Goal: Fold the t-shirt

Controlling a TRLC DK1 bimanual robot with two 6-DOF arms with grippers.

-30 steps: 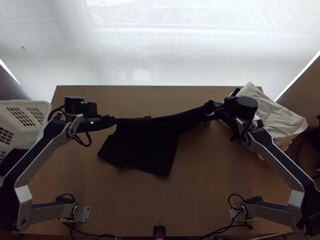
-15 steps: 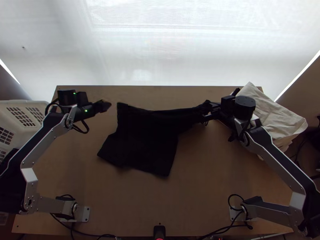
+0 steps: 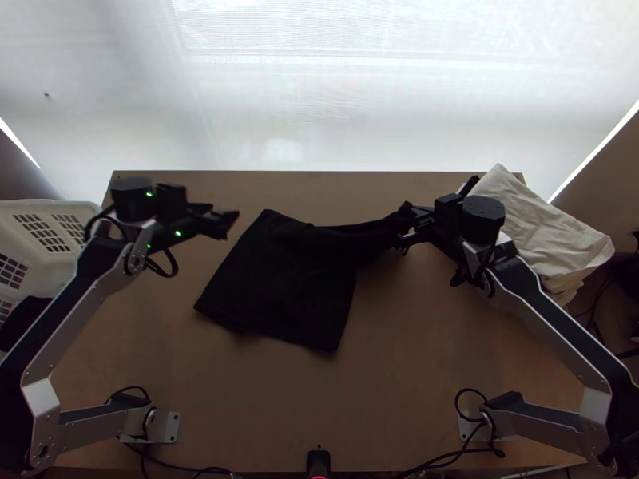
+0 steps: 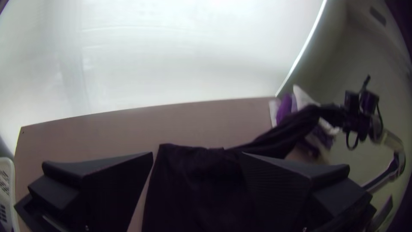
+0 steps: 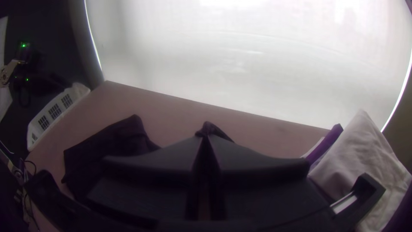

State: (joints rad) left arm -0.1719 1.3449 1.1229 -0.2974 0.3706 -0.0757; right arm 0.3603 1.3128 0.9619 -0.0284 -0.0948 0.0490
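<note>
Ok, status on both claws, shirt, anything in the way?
Left claw open, off shirt. Right claw shut on shirt. Shirt partly spread, one part drawn out rightward. Pale cloth at far right corner, might crowd right claw.

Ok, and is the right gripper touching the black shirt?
Touching. The right wrist view shows the right gripper pinching a bunched bit of the shirt between its fingertips.

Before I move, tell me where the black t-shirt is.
In the top view, the black t-shirt lies on the table, just left of centre, one end stretched rightward and pinched in the right tool.
</note>
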